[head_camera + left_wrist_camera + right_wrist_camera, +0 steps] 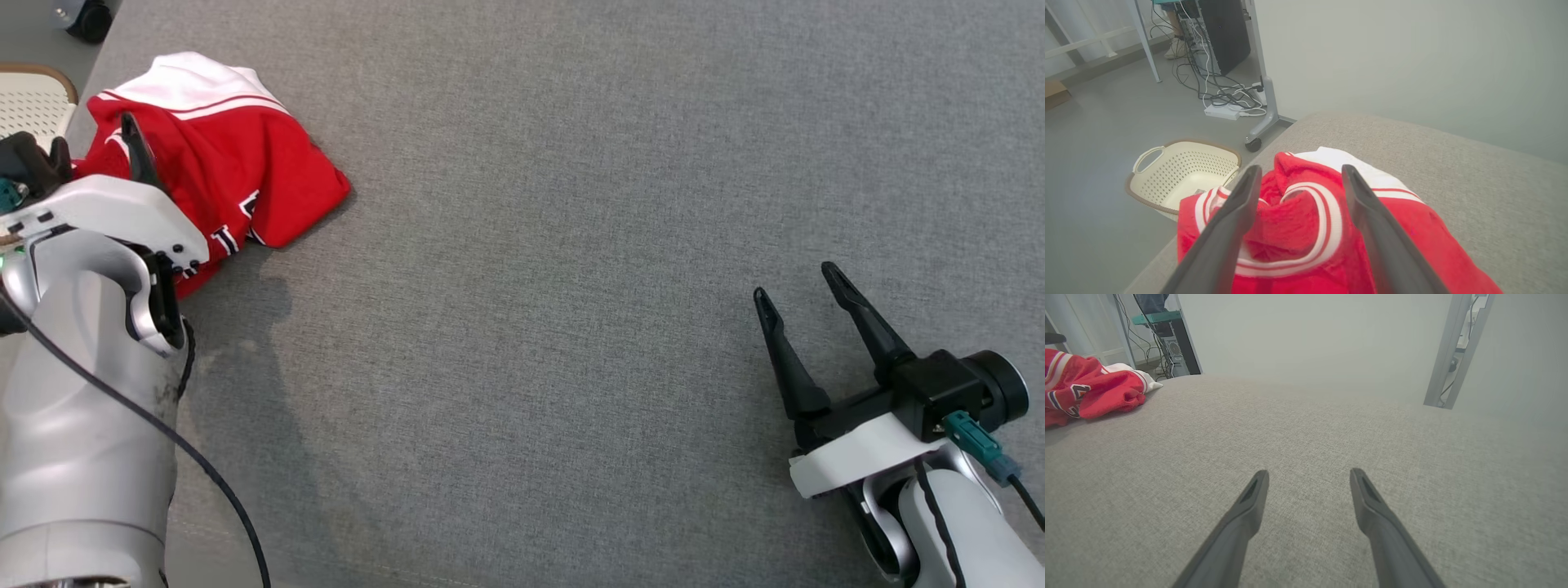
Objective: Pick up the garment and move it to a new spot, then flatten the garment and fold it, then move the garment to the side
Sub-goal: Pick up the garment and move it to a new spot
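Crumpled red-and-white garment [233, 155] at the far left edge of the grey desk [571, 245]. Left gripper [1298, 171] hovers over it, fingers apart, holding nothing. Right gripper [793, 282] lies well apart from it, fingers likewise spread.

One garment [237, 155]. One basket [1180, 165]. Two tools: left tool [1300, 173], right tool [793, 281]. Each has two fingers [1372, 498], four in all. One tabletop [571, 245]. One castor [1253, 144].
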You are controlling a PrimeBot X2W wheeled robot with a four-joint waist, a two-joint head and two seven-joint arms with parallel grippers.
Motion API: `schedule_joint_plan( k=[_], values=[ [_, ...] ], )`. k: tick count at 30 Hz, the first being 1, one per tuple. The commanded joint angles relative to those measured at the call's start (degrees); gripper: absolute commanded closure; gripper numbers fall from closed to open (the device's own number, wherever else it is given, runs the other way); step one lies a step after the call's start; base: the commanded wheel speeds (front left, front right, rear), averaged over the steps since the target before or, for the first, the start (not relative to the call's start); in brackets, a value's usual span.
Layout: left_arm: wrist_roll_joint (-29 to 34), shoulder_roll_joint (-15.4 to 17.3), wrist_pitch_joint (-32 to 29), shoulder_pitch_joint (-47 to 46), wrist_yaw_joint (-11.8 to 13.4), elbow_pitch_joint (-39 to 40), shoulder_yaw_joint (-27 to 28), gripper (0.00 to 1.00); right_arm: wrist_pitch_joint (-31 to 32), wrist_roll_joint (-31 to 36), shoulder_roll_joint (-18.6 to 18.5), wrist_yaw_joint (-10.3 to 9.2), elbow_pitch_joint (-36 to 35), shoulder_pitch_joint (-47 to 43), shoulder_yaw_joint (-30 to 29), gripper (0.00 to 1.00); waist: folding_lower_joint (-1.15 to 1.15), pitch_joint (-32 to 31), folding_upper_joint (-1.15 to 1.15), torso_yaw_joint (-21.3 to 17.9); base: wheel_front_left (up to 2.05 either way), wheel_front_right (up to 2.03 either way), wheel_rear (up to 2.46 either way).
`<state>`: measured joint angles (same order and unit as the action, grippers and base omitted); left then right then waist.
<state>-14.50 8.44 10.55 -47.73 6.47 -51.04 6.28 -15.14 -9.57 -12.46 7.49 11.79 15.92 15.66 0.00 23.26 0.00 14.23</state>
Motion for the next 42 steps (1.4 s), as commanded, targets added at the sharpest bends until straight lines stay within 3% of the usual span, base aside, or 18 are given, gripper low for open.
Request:
schedule_joint_plan(
  k=[1, 15, 21, 22, 24, 26, 31, 35, 42],
  values=[
    [-0.61, 0.24, -1.43, -1.7, 0.24, -1.85, 0.06, 0.0, -0.09, -0.15, -0.4, 0.02, -0.37, 0.62, 0.26, 0.0, 0.0, 0.52, 0.0, -0.19, 0.0, 0.0, 0.0],
    [-1.4, 2.79, -22.0, -9.37, -3.94, -16.37, -3.02, 0.0, -0.09, -0.72, -0.24, 0.02, 0.24, 2.64, 2.16, 0.0, 0.0, 1.6, 0.0, -1.96, 0.0, 0.0, 0.0],
    [-1.62, 3.69, -25.46, -8.97, -5.16, -18.93, -3.85, 0.0, -0.09, -0.93, 0.13, 0.02, 0.31, 2.84, 1.91, 0.0, 0.0, 1.64, 0.0, -2.97, 0.0, 0.0, 0.0],
    [-1.68, 3.78, -25.2, -8.77, -5.09, -18.98, -3.89, 0.12, -0.09, -0.9, 0.2, 0.02, 0.38, 2.7, 1.83, 0.0, 0.0, 1.55, 0.0, -3.08, 0.0, 0.0, 0.0],
    [-2.21, 3.56, -23.66, -8.21, -5.55, -18.51, -3.7, 1.0, -0.09, -0.9, 0.4, 0.02, 0.49, 2.34, 1.71, 0.0, 0.0, 1.29, 0.0, -3.26, 0.0, 0.0, 0.0],
    [-3.01, 3.62, -21.91, -7.41, -5.75, -18.19, -2.87, 1.0, -0.09, -0.95, 0.62, 0.02, 0.6, 2.05, 1.78, 0.0, 0.0, 0.85, 0.0, -3.53, 0.0, 0.0, 0.0],
    [-4.04, 4.64, -9.23, -4.68, -5.58, -15.02, -1.58, 1.0, -0.09, -1.15, 1.59, 0.02, 1.12, 1.26, 2.16, 0.0, 0.0, -1.34, 0.0, -4.41, 0.0, 0.0, 0.0],
    [-4.69, 4.43, -2.23, -2.98, -6.94, -13.36, -1.13, 1.0, -0.09, -1.38, 2.3, 0.02, 1.37, 0.69, 2.09, 0.0, 0.0, -3.25, 0.0, -4.99, 0.0, 0.0, 0.0],
    [-3.56, 4.03, 3.15, -1.25, -7.85, -9.64, -2.4, 1.0, -0.09, -1.67, 3.54, 0.02, 1.97, -0.3, 1.81, 0.0, 0.0, -6.28, 0.0, -5.64, 0.0, 0.0, 0.0]
  ],
)
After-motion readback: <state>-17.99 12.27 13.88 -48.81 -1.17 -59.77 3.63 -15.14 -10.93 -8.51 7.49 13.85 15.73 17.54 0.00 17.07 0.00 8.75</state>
